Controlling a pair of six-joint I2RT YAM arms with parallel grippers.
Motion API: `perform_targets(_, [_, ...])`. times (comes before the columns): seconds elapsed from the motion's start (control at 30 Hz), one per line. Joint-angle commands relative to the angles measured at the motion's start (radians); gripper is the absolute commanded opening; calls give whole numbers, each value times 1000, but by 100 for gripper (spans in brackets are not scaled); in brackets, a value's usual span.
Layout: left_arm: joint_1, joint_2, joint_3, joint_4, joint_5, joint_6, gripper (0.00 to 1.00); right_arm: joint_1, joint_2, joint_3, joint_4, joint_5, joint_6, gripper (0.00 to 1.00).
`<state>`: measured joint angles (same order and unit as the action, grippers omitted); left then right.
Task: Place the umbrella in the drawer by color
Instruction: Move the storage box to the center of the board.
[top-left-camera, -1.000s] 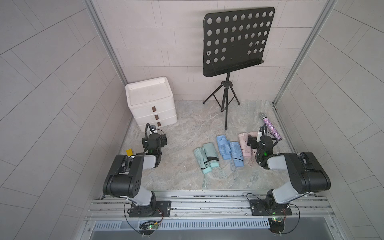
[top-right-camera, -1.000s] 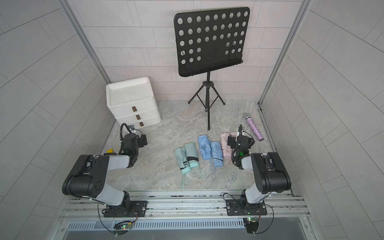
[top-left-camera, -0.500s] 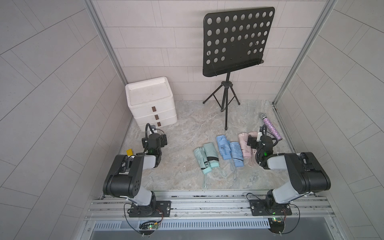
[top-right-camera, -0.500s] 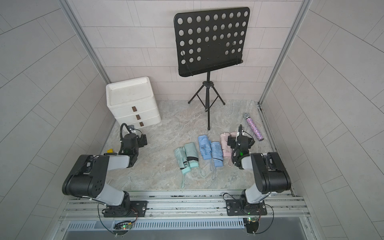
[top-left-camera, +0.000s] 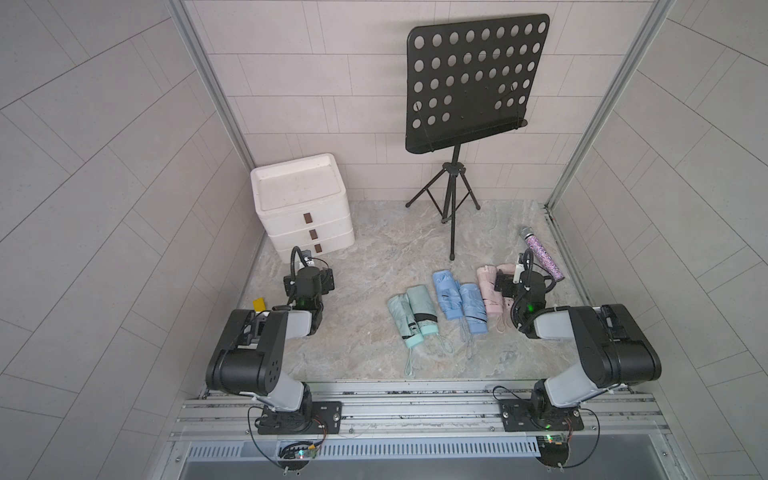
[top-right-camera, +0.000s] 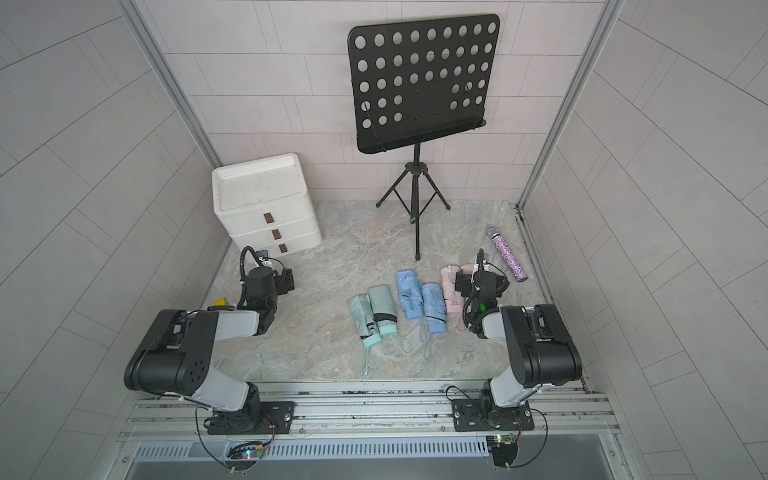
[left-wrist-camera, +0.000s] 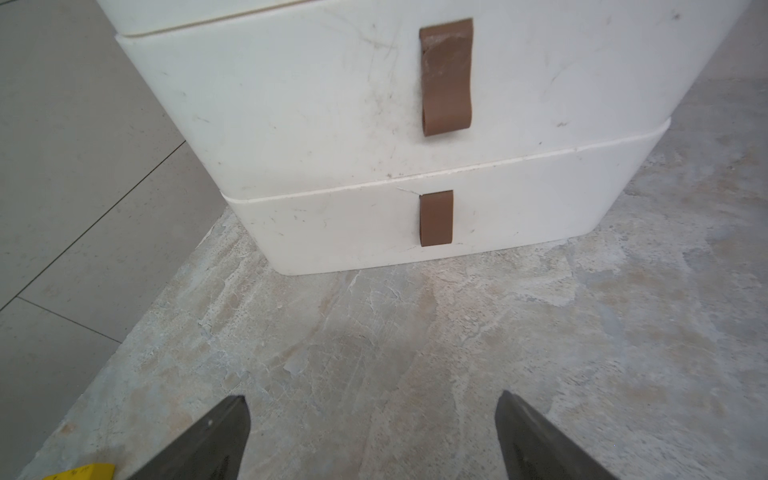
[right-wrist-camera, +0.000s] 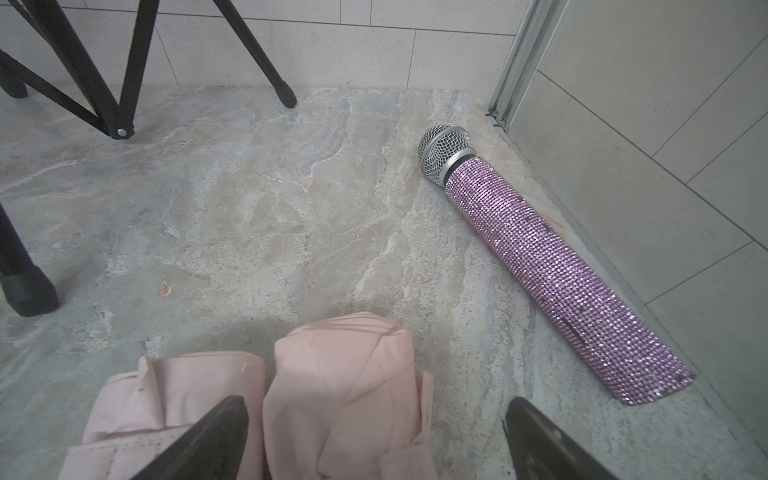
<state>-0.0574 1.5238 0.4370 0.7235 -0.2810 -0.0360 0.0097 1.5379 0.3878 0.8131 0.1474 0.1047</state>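
A white drawer unit (top-left-camera: 303, 208) (top-right-camera: 266, 208) with three shut drawers and brown pull tabs stands at the back left. Several folded umbrellas lie side by side on the stone floor: a mint green pair (top-left-camera: 409, 316) (top-right-camera: 374, 313), a blue pair (top-left-camera: 457, 297) (top-right-camera: 419, 297) and a pink pair (top-left-camera: 488, 291) (top-right-camera: 451, 286). My left gripper (left-wrist-camera: 372, 419) is open and empty, low over the floor, facing the bottom drawer (left-wrist-camera: 353, 232) a short way off. My right gripper (right-wrist-camera: 376, 419) is open above the far ends of the pink umbrellas (right-wrist-camera: 340, 386), holding nothing.
A black music stand (top-left-camera: 453, 208) (top-right-camera: 415, 199) stands on its tripod at the back middle. A glittery purple microphone (top-left-camera: 542, 255) (right-wrist-camera: 540, 266) lies by the right wall beyond the pink umbrellas. A small yellow piece (top-left-camera: 259, 303) (left-wrist-camera: 83, 471) sits by the left wall.
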Motion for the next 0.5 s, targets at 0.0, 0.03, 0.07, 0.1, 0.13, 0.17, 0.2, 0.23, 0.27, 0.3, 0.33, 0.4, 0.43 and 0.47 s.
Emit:
perform_targets(0.0, [-1, -83, 2, -44, -1, -12, 100, 17, -69, 89, -160, 102, -8, 100])
perform_targets(0.03, [-1, -116, 10, -81, -14, -18, 100, 20, -100, 164, -331, 104, -2, 100])
perform_targets(0.07, [-1, -140, 18, -110, -17, -21, 100, 20, -108, 224, -429, 108, 2, 100])
perform_targets(0.1, [-1, -169, 30, -153, -19, -21, 100, 19, -108, 281, -490, 94, 8, 100])
perform_targets(0.13, [0, -196, 44, -189, -29, -25, 100, 22, -109, 307, -515, 69, 13, 100])
perform_targets(0.17, [-1, -214, 60, -215, -41, -21, 100, 27, -109, 330, -546, 62, 18, 100])
perform_targets(0.2, [0, -229, 83, -245, -65, -11, 100, 36, -114, 361, -591, 70, 37, 100])
perform_targets(0.23, [2, -237, 112, -284, -100, -5, 100, 41, -122, 390, -634, 66, 69, 100])
perform_targets(0.27, [10, -240, 150, -333, -131, -7, 100, 44, -128, 412, -660, 55, 96, 100])
perform_targets(0.3, [30, -241, 209, -435, -139, -26, 100, 44, -135, 442, -699, 27, 140, 100])
perform_targets(0.33, [59, -238, 283, -577, -98, -50, 100, 44, -140, 476, -739, -15, 165, 100])
perform_targets(0.4, [113, -216, 432, -819, -9, -75, 100, 43, -148, 543, -810, -100, 213, 100])
perform_targets(0.43, [128, -201, 483, -894, -27, -76, 100, 43, -152, 564, -823, -126, 249, 100])
perform_targets(0.47, [140, -194, 509, -922, -59, -76, 100, 42, -158, 574, -839, -121, 300, 100])
